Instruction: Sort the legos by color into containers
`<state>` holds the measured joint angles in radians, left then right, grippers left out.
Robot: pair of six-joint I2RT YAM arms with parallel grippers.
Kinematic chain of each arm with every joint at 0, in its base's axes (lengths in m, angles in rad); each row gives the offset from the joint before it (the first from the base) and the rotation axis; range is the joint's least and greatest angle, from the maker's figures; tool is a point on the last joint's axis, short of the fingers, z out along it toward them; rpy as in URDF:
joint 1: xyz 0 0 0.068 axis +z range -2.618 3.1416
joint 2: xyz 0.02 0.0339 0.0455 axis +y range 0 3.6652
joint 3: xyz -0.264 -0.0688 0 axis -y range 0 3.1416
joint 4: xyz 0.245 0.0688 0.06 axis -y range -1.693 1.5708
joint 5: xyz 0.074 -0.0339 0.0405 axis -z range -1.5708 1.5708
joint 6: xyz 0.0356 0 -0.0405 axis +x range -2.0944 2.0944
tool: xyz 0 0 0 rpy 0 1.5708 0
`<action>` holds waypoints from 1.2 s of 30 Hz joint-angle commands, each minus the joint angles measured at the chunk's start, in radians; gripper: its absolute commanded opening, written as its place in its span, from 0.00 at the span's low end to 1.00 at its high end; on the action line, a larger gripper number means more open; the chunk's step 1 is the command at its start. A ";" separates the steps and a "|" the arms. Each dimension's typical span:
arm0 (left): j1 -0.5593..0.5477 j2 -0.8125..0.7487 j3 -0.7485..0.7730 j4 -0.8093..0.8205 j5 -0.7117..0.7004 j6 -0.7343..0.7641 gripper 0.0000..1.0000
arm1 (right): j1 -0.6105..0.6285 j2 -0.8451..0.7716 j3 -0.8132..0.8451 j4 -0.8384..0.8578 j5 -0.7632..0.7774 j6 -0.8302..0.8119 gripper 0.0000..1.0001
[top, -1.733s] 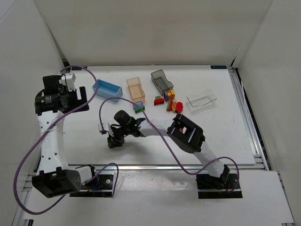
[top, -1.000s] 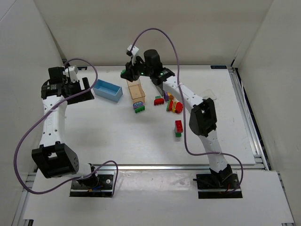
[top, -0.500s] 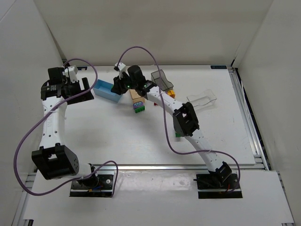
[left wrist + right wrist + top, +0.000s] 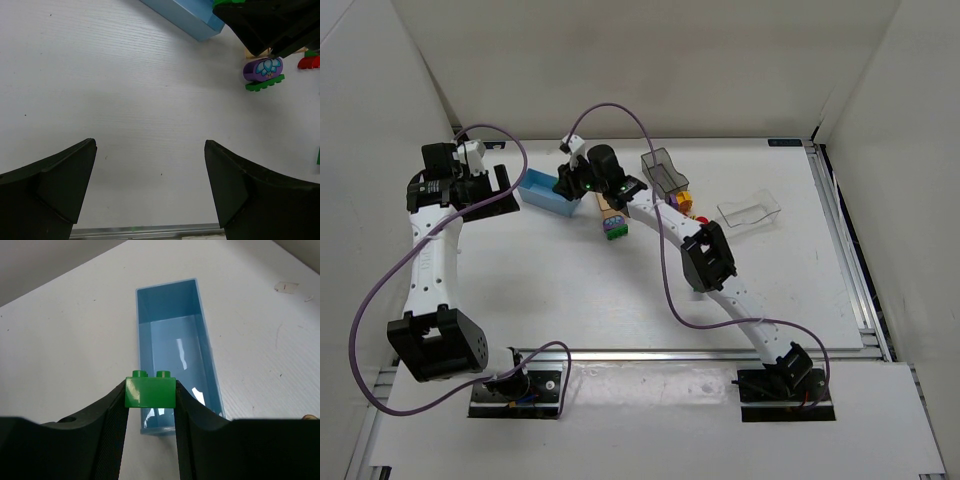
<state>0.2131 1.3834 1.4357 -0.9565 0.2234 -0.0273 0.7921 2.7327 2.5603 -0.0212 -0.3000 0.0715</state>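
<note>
Early stage | green brick [image 4: 150,391] pinched by right pincer [image 4: 150,404] over empty blue bin [image 4: 170,305] | left pincer [image 4: 150,185] spread | other bricks [image 4: 616,229] unsorted

Plain white walls [image 4: 640,60] enclose a white desk [image 4: 520,290] on three sides. An aluminium rail [image 4: 842,230] edges its right side.

Right gripper [image 4: 566,183] over light blue bin [image 4: 540,189]; green lego [image 4: 562,177] there — perhaps held
</note>
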 commanded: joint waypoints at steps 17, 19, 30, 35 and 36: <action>-0.009 0.035 0.052 0.019 0.050 -0.010 0.99 | -0.091 -0.244 -0.116 0.118 0.018 -0.018 0.05; -0.021 0.055 0.069 0.025 0.054 -0.006 1.00 | -0.149 -0.406 -0.260 0.095 -0.037 -0.032 0.04; -0.194 0.147 0.176 0.082 0.019 0.018 0.99 | -0.484 -0.948 -0.767 -0.428 -0.214 -0.286 0.01; -0.287 0.218 0.236 0.084 -0.010 0.024 0.99 | -0.631 -1.093 -1.018 -0.496 -0.200 -0.345 0.01; -0.296 0.232 0.252 0.085 -0.018 0.023 0.99 | -0.640 -1.104 -1.032 -0.511 -0.202 -0.345 0.01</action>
<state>-0.0525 1.5967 1.6352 -0.8818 0.2333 -0.0139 0.1951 1.6218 1.6012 -0.3969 -0.4866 -0.2192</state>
